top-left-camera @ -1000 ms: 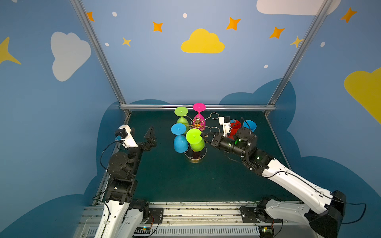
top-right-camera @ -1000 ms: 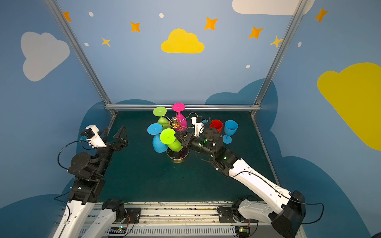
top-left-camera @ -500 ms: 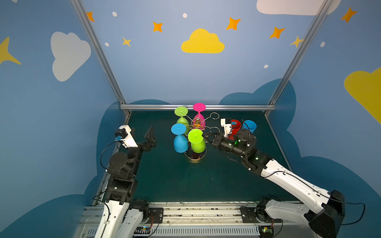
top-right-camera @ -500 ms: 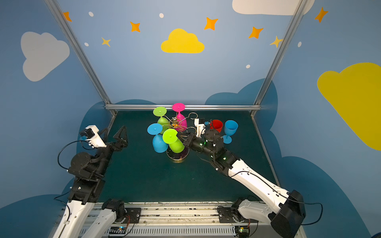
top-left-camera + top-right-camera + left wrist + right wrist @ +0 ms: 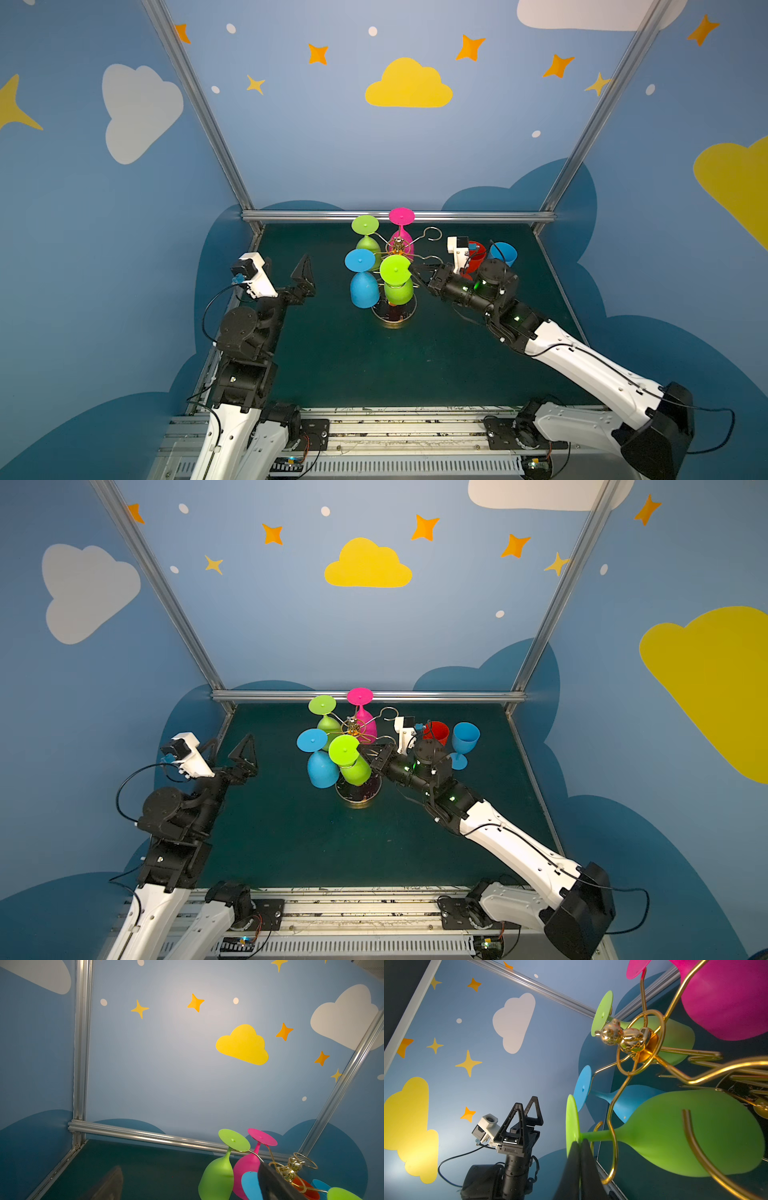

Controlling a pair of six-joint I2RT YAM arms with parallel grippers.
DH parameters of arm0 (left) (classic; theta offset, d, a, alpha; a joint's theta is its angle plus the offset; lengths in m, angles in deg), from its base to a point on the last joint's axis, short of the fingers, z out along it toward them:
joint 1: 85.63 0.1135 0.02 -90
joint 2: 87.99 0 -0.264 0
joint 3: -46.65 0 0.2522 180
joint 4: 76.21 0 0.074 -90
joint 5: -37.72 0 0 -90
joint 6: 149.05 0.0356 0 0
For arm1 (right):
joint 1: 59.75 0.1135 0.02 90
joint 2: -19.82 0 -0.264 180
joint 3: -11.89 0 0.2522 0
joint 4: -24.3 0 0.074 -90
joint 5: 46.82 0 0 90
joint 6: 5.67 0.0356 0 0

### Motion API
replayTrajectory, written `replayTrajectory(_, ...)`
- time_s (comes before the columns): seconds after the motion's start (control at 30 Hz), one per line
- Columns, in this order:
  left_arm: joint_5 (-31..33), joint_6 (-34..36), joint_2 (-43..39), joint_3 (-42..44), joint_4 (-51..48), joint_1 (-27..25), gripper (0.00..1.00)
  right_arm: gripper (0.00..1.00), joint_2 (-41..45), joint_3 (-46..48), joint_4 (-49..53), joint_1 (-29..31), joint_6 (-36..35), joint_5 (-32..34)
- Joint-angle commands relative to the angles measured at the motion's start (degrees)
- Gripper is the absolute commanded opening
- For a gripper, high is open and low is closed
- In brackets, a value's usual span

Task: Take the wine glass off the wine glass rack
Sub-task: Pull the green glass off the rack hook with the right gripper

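The front lime-green wine glass [image 5: 398, 291] is pinched at its foot by the right gripper [image 5: 412, 272], seemingly for sliding off the wine glass rack [image 5: 392, 318].

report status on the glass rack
Left gripper open, parked aside. Right gripper shut, tips at the foot of the near lime glass. Glass on the rack, stem in its loop. Blue glass hangs beside.

Bright, even, diffuse light; soft glare bloom on the back wall [image 5: 197, 1007] in the left wrist view. Dark surface [image 5: 374, 365] shows only faint shadows. Top views bow at the edges. Left fingers [image 5: 274, 1186] badly blurred; wine glass rack [image 5: 633, 1039] arms soften close up.
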Motion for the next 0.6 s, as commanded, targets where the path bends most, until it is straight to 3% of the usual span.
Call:
replayTrajectory(0.0,0.09,-0.31,-0.65,0.50,1.16,0.28,1.00,0.00,-0.71,-1.12,-2.94,-0.34,0.40,0.43)
replayTrajectory(0.57,0.02,-0.47,-1.00,0.58,1.33,0.36,1.00,0.00,-3.12,-2.61,-4.37,-0.20,0.71,0.96)
